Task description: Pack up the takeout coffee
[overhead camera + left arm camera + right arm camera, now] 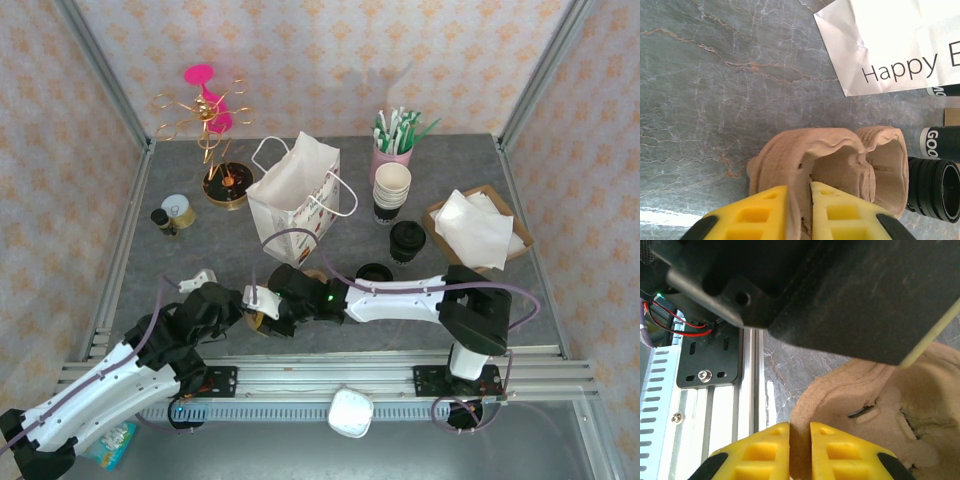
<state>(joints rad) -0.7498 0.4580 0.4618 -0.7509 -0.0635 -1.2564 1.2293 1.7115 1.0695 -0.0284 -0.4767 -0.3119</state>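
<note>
Left gripper (799, 195) and right gripper (800, 432) each pinch the pulp cup carrier (840, 155), lower centre of frame; opposing pulls could tear its thin walls

White bag (295, 200) crowds carrier (835, 160); table (200, 240) to its left lies open

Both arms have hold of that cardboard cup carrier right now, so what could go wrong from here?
1. The left fingers and right fingers each pinch a thin wall of the pulp cup carrier. The wall in the left grip already looks crumpled, so pulling in different directions may tear it.
2. The pile of black lids sits close beside the carrier, so sliding the carrier that way may knock them over.
</note>
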